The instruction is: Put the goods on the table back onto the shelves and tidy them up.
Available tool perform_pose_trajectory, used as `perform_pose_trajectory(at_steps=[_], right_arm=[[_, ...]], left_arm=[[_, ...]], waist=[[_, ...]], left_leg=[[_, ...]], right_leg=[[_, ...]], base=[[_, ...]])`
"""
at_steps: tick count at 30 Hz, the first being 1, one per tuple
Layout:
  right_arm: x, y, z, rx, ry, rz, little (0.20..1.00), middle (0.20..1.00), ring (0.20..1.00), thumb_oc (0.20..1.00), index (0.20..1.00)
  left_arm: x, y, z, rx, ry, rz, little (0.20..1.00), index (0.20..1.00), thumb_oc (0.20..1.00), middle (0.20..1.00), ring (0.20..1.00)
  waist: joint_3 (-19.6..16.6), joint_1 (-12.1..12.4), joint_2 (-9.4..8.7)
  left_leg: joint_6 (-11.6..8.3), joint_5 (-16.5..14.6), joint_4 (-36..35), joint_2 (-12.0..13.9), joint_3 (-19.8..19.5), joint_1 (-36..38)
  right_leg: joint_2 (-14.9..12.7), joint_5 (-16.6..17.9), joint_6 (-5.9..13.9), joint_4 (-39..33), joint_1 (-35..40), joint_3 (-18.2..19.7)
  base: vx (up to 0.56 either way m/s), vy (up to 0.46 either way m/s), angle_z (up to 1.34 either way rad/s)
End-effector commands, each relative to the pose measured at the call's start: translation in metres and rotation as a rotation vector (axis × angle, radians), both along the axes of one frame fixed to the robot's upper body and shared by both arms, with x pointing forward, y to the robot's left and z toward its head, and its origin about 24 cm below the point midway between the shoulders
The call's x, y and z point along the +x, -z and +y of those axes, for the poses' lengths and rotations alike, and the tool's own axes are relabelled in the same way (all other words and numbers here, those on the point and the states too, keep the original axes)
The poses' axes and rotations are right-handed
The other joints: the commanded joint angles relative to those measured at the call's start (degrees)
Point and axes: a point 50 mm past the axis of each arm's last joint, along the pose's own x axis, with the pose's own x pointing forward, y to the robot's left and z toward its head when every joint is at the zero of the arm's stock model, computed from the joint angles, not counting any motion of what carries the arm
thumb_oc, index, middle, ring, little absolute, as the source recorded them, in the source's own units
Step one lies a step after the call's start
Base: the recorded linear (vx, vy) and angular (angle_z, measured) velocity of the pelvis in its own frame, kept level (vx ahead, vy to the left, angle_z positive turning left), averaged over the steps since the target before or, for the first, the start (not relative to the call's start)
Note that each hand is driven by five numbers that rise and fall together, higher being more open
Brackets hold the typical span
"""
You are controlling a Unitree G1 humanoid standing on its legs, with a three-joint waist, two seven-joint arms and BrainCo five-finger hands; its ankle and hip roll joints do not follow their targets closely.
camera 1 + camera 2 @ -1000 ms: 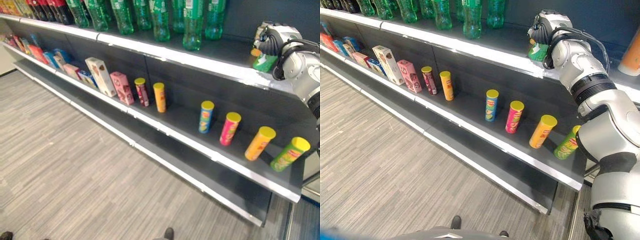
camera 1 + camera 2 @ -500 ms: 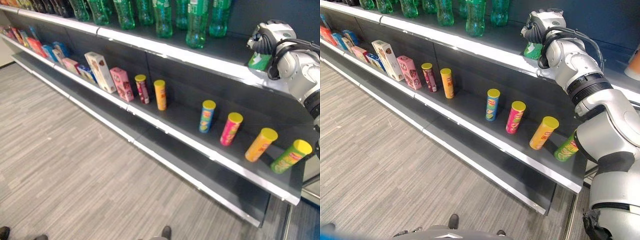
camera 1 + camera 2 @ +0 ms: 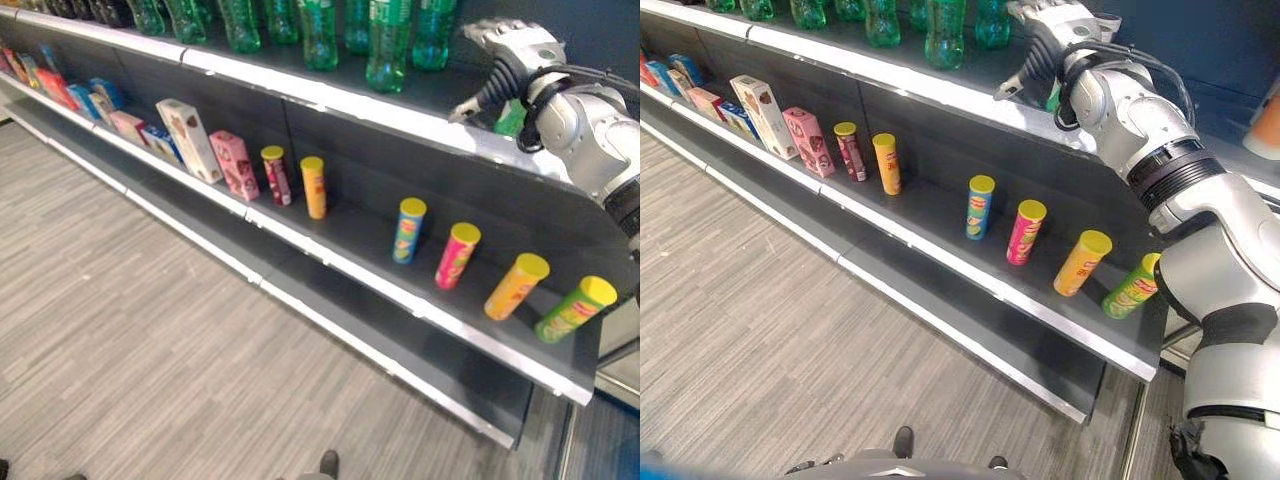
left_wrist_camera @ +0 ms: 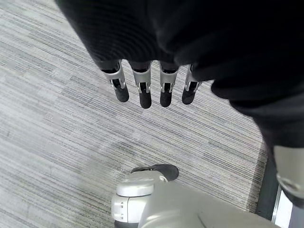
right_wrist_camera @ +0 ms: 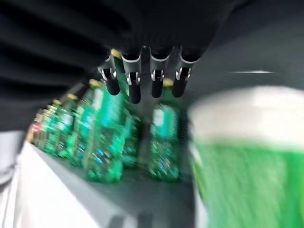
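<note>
Green cup (image 5: 247,156) sits on top shelf (image 3: 400,112), beside right hand (image 3: 1045,45); fingers (image 5: 135,80) straight, holding nothing. Left hand (image 4: 152,85) hangs relaxed over floor. Cup probably light, rigid, smooth (grip mid-body, gently).

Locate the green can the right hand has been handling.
The green can stands on the top shelf, beside the open right hand and just right of the row of green bottles.
</note>
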Motion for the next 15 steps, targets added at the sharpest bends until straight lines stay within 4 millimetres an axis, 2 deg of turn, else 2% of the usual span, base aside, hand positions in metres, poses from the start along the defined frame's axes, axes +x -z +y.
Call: perform_pose_trajectory(at_steps=[1, 2, 3, 4, 6, 8, 12, 13, 15], right_arm=[[-0.028, -0.073, 0.005, 0.009, -0.03, -0.252, 1.0, 1.0, 1.0, 1.0, 1.0], [-0.028, -0.073, 0.005, 0.009, -0.03, -0.252, 1.0, 1.0, 1.0, 1.0, 1.0], [-0.041, -0.087, 0.01, 0.002, -0.081, -0.318, 1.0, 1.0, 1.0, 1.0, 1.0], [-0.048, -0.088, 0.015, -0.012, -0.123, -0.339, 1.0, 1.0, 1.0, 1.0, 1.0], [-0.062, -0.108, 0.021, 0.034, -0.173, -0.416, 1.0, 1.0, 1.0, 1.0, 1.0], [-0.069, -0.115, 0.02, 0.036, -0.185, -0.445, 1.0, 1.0, 1.0, 1.0, 1.0], [-0.081, -0.11, 0.029, 0.028, -0.285, -0.39, 1.0, 1.0, 1.0, 1.0, 1.0], [-0.083, -0.095, 0.034, 0.02, -0.345, -0.335, 1.0, 1.0, 1.0, 1.0, 1.0], [-0.085, -0.089, 0.035, 0.023, -0.375, -0.314, 1.0, 1.0, 1.0, 1.0, 1.0]], left_arm=[[0.01, -0.009, 0.03, 0.111, 0.054, 0.002, 1.0, 1.0, 1.0, 1.0, 1.0], [0.01, -0.009, 0.03, 0.112, 0.055, 0.002, 1.0, 1.0, 1.0, 1.0, 1.0], [0.007, -0.009, 0.031, 0.119, 0.05, 0.011, 1.0, 1.0, 1.0, 1.0, 1.0], [0.02, -0.012, 0.034, 0.155, 0.085, -0.022, 1.0, 1.0, 1.0, 1.0, 1.0], [0.02, -0.013, 0.037, 0.139, 0.096, -0.015, 1.0, 1.0, 1.0, 1.0, 1.0], [0.021, -0.013, 0.038, 0.151, 0.086, -0.018, 1.0, 1.0, 1.0, 1.0, 1.0], [0.028, -0.015, 0.04, 0.155, 0.077, -0.034, 1.0, 1.0, 1.0, 1.0, 1.0], [0.033, -0.016, 0.039, 0.154, 0.093, -0.047, 1.0, 1.0, 1.0, 1.0, 1.0], [0.035, -0.017, 0.04, 0.156, 0.1, -0.05, 1.0, 1.0, 1.0, 1.0, 1.0]], waist=[[0.11, 0.79, -3.6], [0.11, 0.8, -3.61], [-0.18, 0.39, -3.78], [-0.37, -0.32, -3.99], [-0.76, -0.83, -4.22], [-0.97, -1.24, -4.74], [-1.02, -2.6, -5.49], [-0.81, -3.53, -5.65], [-0.8, -3.66, -5.83]], left_leg=[[-4.72, -5.28, 2.6, 3.94, 7.28, 2.48], [-4.72, -5.28, 2.6, 3.94, 7.29, 2.48], [-4.38, -5.72, 2.5, 3.69, 7.43, 2.64], [-4.19, -6.07, 2.59, 3.62, 7.75, 2.85], [-3.89, -6.44, 2.47, 3.45, 8.26, 3.13], [-3.66, -6.7, 2.56, 3.3, 8.43, 3.19], [-2.71, -7.53, 2.68, 2.47, 9.02, 3.6], [-2.11, -7.99, 2.67, 1.76, 9.25, 4.03], [-1.81, -8.22, 2.58, 1.47, 9.59, 4.3]], right_leg=[[-3.52, -5.56, 3.04, 2.84, 0.82, 3.44], [-3.53, -5.56, 3.04, 2.84, 0.82, 3.45], [-3.67, -5.27, 3.27, 2.9, 0.48, 3.82], [-3.75, -5.04, 3.51, 2.92, 0.17, 4.32], [-3.96, -4.64, 3.79, 2.68, -0.16, 5.2], [-4.17, -4.26, 3.97, 2.91, -0.74, 5.85], [-4.99, -3.44, 4.62, 4.82, -2.92, 8.49], [-5.31, -2.59, 4.97, 5.62, -4.22, 10.08], [-5.5, -2.23, 5.24, 5.68, -4.67, 10.89]], base=[[-0.01, 0.036, -0.01], [-0.01, 0.06, -0.03], [0.0, 0.056, -0.07], [0.0, 0.08, -0.08], [0.0, 0.075, -0.13], [-0.02, 0.093, -0.26], [-0.03, 0.121, -0.22], [-0.04, 0.153, -0.38], [-0.03, 0.115, -0.47]])
